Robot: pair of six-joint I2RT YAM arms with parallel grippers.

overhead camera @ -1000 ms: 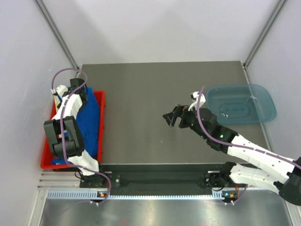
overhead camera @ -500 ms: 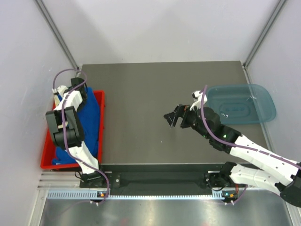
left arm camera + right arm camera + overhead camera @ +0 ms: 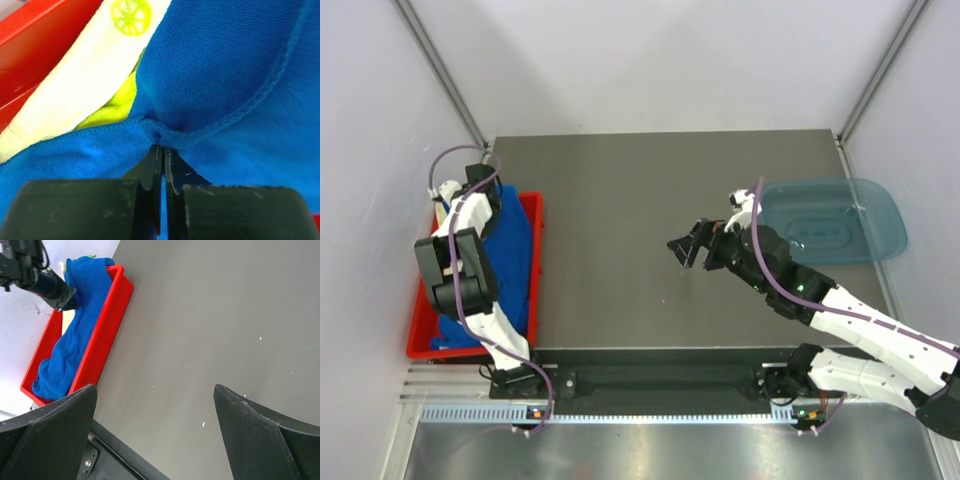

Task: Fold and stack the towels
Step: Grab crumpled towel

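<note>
A royal blue towel (image 3: 510, 260) lies heaped in the red tray (image 3: 536, 250) at the table's left edge. My left gripper (image 3: 483, 198) is at the tray's far end, shut on a pinched fold of that blue towel (image 3: 225, 65); the jaws (image 3: 162, 147) meet on the hem. Under the blue cloth shows a pale yellow towel with a green print (image 3: 80, 85) and a bright green towel (image 3: 112, 107). My right gripper (image 3: 682, 250) hovers open over the middle of the table, nothing between its fingers (image 3: 155, 387). From there the blue towel (image 3: 75, 340) and tray (image 3: 107, 320) are seen.
A translucent blue bin (image 3: 832, 220) sits at the table's right edge, beside my right arm. The dark grey table (image 3: 620, 200) lies between tray and bin. White walls close in on both sides.
My left gripper has shut on the blue towel at the tray's far end. The right arm has barely moved and stays open.
</note>
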